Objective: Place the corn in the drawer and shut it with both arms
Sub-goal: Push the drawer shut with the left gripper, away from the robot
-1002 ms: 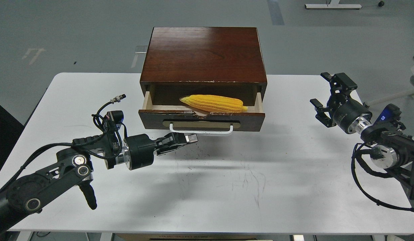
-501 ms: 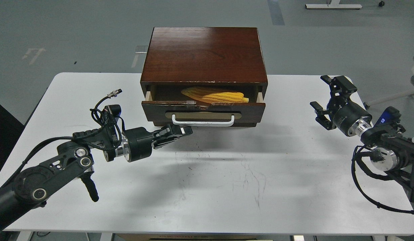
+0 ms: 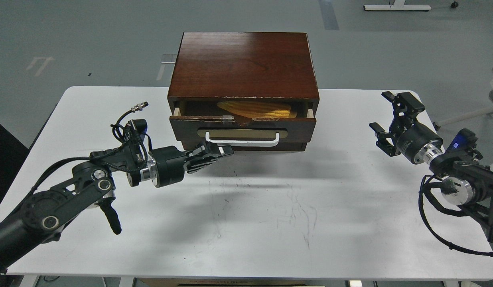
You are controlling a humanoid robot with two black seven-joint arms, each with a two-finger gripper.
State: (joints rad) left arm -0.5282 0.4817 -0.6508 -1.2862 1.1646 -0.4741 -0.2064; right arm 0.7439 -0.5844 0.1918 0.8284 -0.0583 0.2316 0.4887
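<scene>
The dark brown drawer (image 3: 242,126) with its white bar handle (image 3: 242,140) stands a little way open in the brown wooden cabinet (image 3: 243,65). The yellow corn (image 3: 256,109) lies inside it, partly hidden under the cabinet top. My left gripper (image 3: 220,151) is shut, and its tip is at the drawer front just below the left end of the handle. My right gripper (image 3: 390,119) is open and empty, off to the right of the cabinet, apart from it.
The cabinet stands at the back middle of a white table (image 3: 270,223). A plain handle-less panel (image 3: 266,147) sits below the drawer. Grey floor lies beyond the table's far edge.
The drawer has slid inward from well open to nearly shut, and the corn has gone in with it. My left gripper has moved forward with the drawer front. My right arm has barely moved.
</scene>
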